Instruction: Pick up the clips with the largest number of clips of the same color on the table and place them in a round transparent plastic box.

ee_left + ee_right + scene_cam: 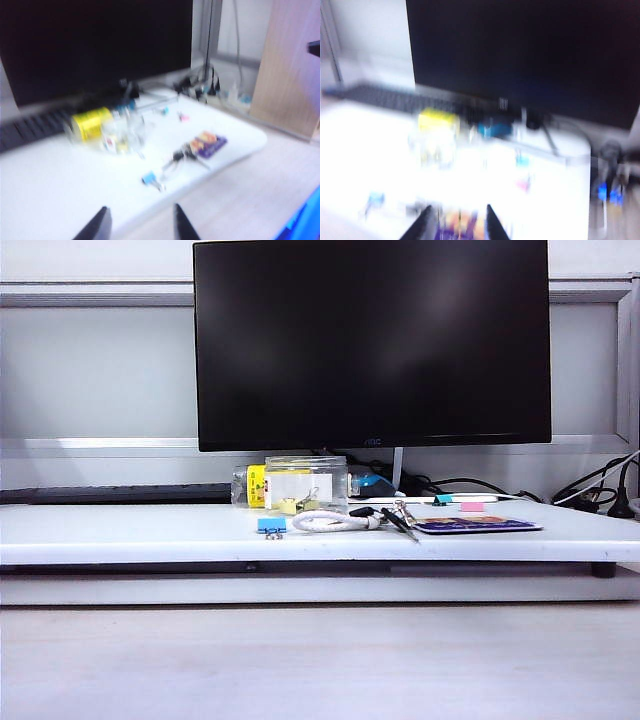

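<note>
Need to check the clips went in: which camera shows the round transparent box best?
The exterior view: the round transparent plastic box is sharp, pale-yellow clips visible inside. Both wrist views are motion-blurred; the box is only a clear smear beyond each open, empty gripper, left and right.

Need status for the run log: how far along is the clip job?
Looks nearly finished: pale-yellow clips sit inside the round clear box; none visible on the table. Nothing in hand: left gripper and right gripper are both open, empty, off the table. Left: confirm none missed.
</note>
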Robot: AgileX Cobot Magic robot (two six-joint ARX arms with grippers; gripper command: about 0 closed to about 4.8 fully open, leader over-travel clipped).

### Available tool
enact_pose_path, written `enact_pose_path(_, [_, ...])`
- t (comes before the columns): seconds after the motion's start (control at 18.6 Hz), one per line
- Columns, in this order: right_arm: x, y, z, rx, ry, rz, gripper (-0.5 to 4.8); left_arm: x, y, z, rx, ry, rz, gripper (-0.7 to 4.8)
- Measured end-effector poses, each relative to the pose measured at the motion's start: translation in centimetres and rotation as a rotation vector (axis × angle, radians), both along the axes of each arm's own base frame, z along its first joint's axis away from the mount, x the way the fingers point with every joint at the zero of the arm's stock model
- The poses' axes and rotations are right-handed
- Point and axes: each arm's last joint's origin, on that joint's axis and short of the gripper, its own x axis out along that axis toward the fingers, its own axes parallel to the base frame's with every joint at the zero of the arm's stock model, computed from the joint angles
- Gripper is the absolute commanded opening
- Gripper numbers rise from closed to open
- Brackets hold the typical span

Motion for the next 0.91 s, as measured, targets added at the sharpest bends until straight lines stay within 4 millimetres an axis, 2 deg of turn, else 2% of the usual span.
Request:
enact_pose_path(0.05, [-0.3, -0.1, -0.7, -0.005, 0.014, 0.000, 1.34, 0.7, -0.4, -1.0, -0.006, 0.025, 0.000, 0.54])
enact_pose_path(0.16, [-0.7, -0.3, -1.4, -0.002, 0.013, 0.000, 1.21, 1.5, -0.7, -1.7, -0.052, 0.038, 0.031, 0.45])
enact_pose_path(0.27, [-0.9, -0.4, -1.4, 0.003, 0.004, 0.000, 0.34, 1.8, -0.5, -1.3, -0.117, 0.001, 0.120, 0.45])
enact_pose_path(0.38, [-0.9, -0.4, -1.4, 0.002, 0.007, 0.000, -0.04, 2.2, -0.5, -1.7, -0.144, 0.025, 0.185, 0.45])
enact_pose_path(0.7, [-0.9, -0.4, -1.9, -0.016, 0.051, 0.000, -0.04, 3.2, -1.0, -4.0, -0.139, 0.118, 0.218, 0.48])
enact_pose_path(0.91, [-0.8, -0.4, -1.9, -0.015, 0.047, 0.001, -0.04, 3.6, -1.2, -4.4, -0.124, 0.076, 0.211, 0.48])
